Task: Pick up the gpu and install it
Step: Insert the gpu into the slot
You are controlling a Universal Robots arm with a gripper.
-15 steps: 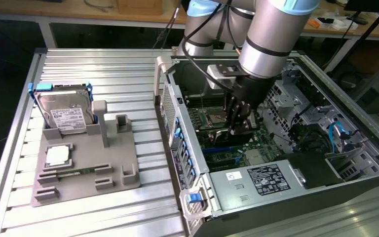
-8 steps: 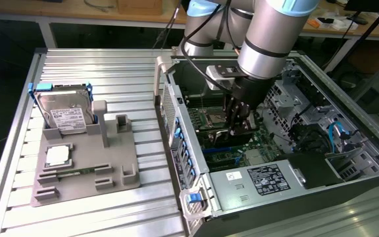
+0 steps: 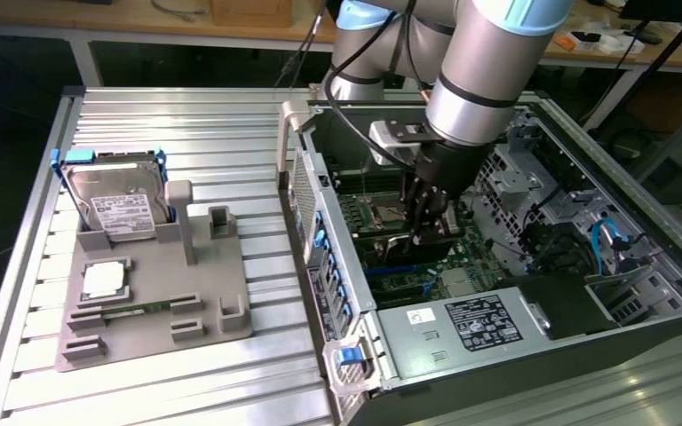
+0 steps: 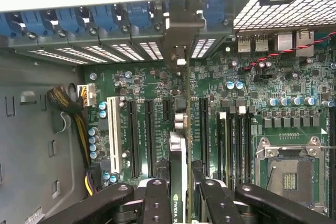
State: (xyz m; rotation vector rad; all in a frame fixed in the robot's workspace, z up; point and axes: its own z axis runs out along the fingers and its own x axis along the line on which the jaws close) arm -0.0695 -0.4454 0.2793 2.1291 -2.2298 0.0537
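gpu [image 4: 179,145] edge-on, upright, inside open computer case [image 3: 317,204], over green motherboard [image 4: 142,87] between long black slots; bracket end toward case wall with blue clips [image 4: 105,17]. claw [image 4: 181,195] pinches gpu, black finger [image 4: 157,198] on each side of card. card seated in slot or not: cannot tell. case also holds power supply [image 3: 471,324], processor socket [image 4: 291,174]. at exterior view's left, grey tray [image 3: 199,328] on slatted table [image 3: 175,115] holds hard drive [image 3: 116,200] standing on edge, processor chip [image 3: 104,280] lying flat.
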